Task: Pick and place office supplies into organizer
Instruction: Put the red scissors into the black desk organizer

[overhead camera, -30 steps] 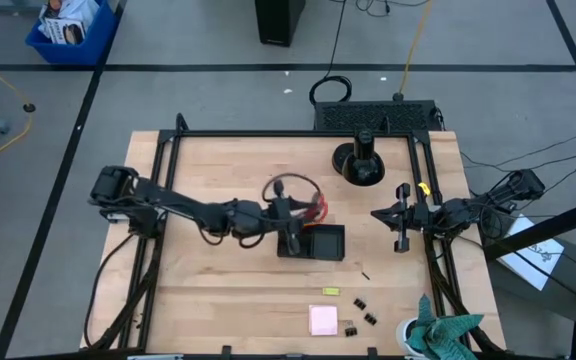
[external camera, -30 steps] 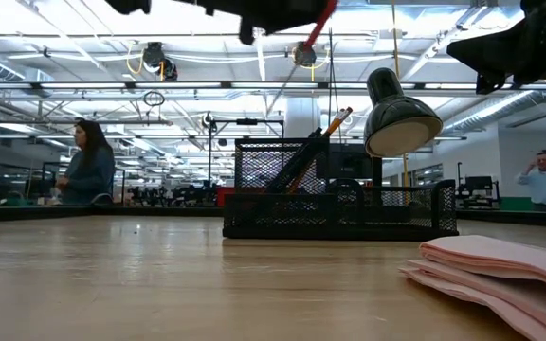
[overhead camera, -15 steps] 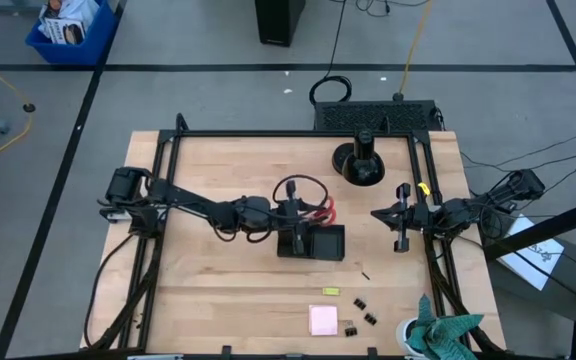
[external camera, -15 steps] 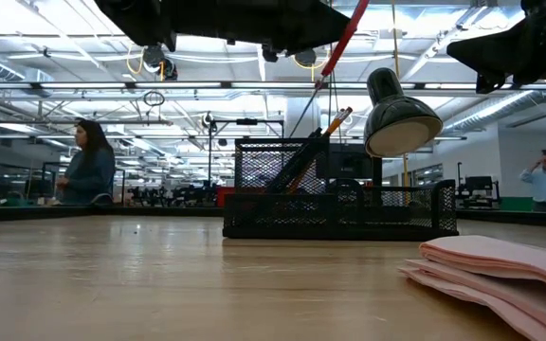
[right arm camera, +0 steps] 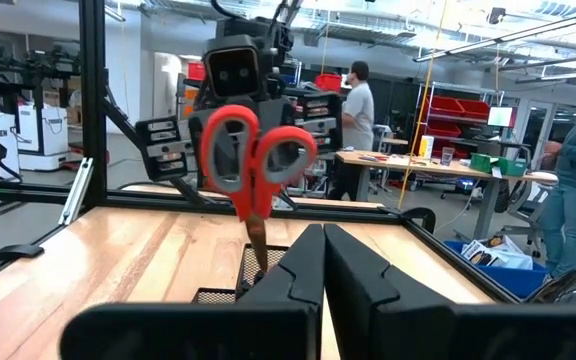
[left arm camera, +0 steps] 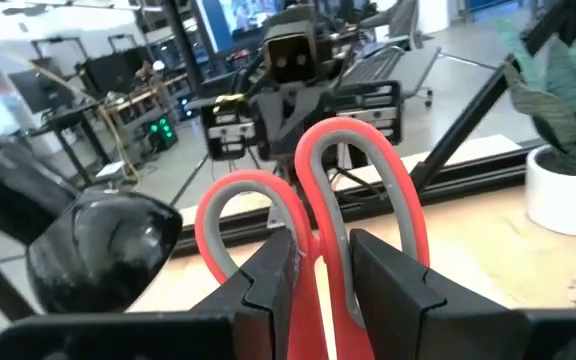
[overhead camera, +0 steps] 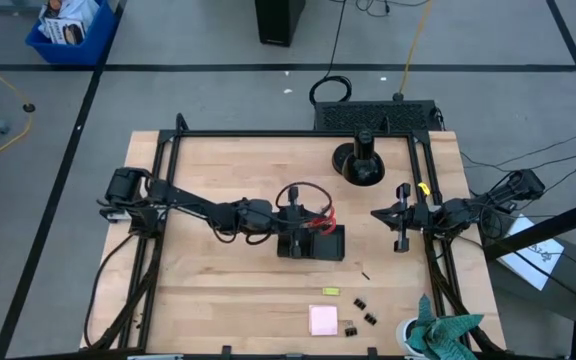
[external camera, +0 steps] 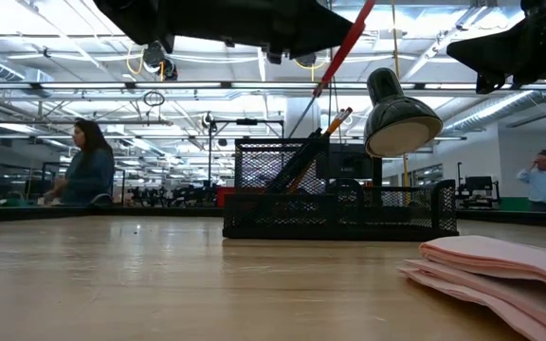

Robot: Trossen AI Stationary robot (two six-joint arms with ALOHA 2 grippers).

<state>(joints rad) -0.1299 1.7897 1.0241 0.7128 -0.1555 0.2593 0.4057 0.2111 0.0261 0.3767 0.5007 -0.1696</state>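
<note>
L gripper [overhead camera: 295, 222] over the organizer's [overhead camera: 318, 243] left end, mid-table; fingers [left arm camera: 268, 275] pinching the scissors [left arm camera: 313, 205] just below the red loops, loops up, blades pointing down into the organizer. Low view: red scissor part [external camera: 346, 45] runs tilted from under the arm toward the mesh organizer [external camera: 339, 204], where an orange pencil [external camera: 335, 121] leans alongside dark pens. R gripper [overhead camera: 401, 217] waits at the table's right edge, well apart from the organizer, fingers [right arm camera: 303, 265] pressed together, nothing held. Loose on the table near the front edge: pink pad [overhead camera: 322, 320], eraser [overhead camera: 330, 291], binder clips [overhead camera: 362, 311], one pen [overhead camera: 366, 274] just right of the organizer. Black lamp [overhead camera: 359, 160] at the back. Potted plant [overhead camera: 438, 332] at the front-right corner. No legible writing or brand on any item; blue bin [overhead camera: 71, 28] on the floor holds printed matter, text too small to read. People stand in the room behind, off the table.
</note>
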